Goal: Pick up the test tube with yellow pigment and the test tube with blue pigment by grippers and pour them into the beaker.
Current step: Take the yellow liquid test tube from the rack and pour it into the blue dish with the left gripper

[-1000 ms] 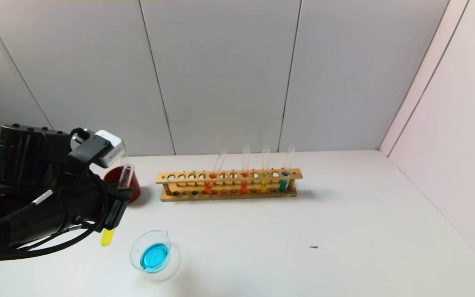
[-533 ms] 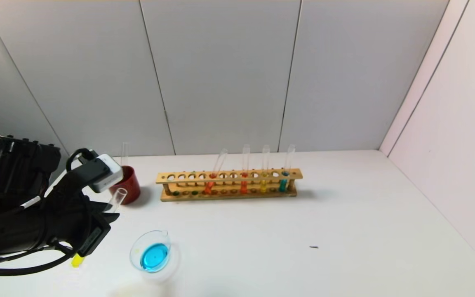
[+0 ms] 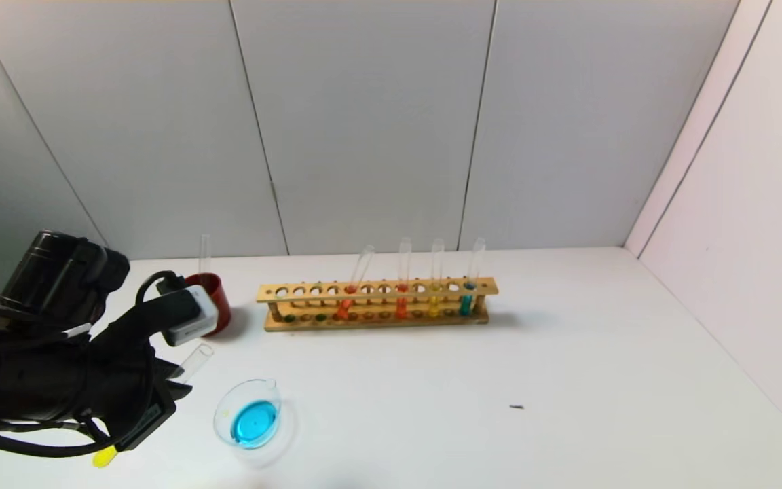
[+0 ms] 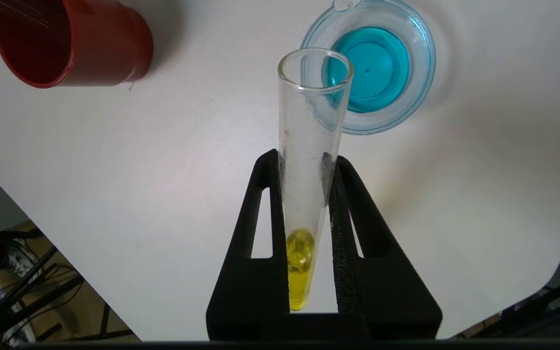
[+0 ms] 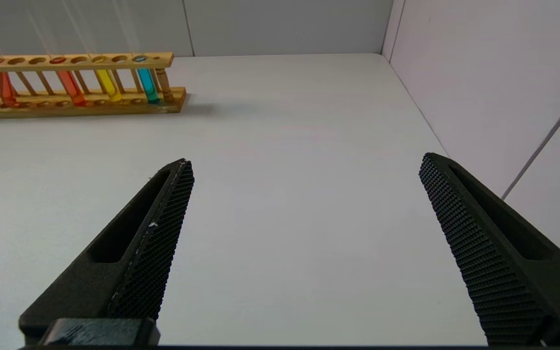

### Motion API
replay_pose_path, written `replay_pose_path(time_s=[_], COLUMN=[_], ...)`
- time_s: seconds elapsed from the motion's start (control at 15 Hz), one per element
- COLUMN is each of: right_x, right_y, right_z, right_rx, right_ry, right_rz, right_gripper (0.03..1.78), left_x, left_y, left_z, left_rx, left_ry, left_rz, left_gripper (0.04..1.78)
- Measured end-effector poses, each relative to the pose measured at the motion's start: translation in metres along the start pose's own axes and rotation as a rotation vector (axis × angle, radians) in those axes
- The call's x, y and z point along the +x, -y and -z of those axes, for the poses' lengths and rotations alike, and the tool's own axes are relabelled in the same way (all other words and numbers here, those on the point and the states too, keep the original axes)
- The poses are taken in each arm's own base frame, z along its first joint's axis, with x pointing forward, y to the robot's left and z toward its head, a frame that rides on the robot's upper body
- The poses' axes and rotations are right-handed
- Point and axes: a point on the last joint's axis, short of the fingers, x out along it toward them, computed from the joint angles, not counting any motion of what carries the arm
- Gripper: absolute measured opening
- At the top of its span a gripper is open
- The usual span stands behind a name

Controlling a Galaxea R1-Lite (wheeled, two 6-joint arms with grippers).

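Observation:
My left gripper [image 3: 172, 384] is shut on the test tube with yellow pigment [image 3: 191, 360], left of the beaker [image 3: 250, 421] and above the table. The tube leans, with its open mouth up toward the beaker and its yellow bottom [image 3: 104, 458] low at the near left. In the left wrist view the black fingers [image 4: 265, 194] clamp the tube [image 4: 309, 146], and yellow liquid [image 4: 299, 277] sits at its base. The beaker [image 4: 421, 63] holds blue liquid. A tube with blue pigment [image 3: 466, 302] stands at the rack's right end. My right gripper [image 5: 305, 163] is open and empty over bare table.
A wooden rack [image 3: 377, 302] at mid-table also holds two red-orange tubes and a yellow one [image 3: 434, 305]. A dark red cup [image 3: 218, 302] with an empty clear tube [image 3: 205, 255] stands left of the rack. Walls close the back and right.
My left gripper has moved down and toward the near left edge with the yellow tube. The tube now leans more, with its mouth toward the beaker.

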Motion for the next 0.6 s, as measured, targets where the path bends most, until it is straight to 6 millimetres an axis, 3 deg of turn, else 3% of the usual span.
replay_pose_path(time_s=[0.6], right_x=[0.000], right_y=[0.000], right_z=[0.000], right_rx=[0.000], right_ry=[0.000], right_rz=[0.000], right_gripper=[1.70], left_x=[0.043], left_y=[-0.003], left_z=[-0.008], left_rx=[0.038], left_ry=[-0.188], left_rz=[0.083], left_gripper=[0.30])
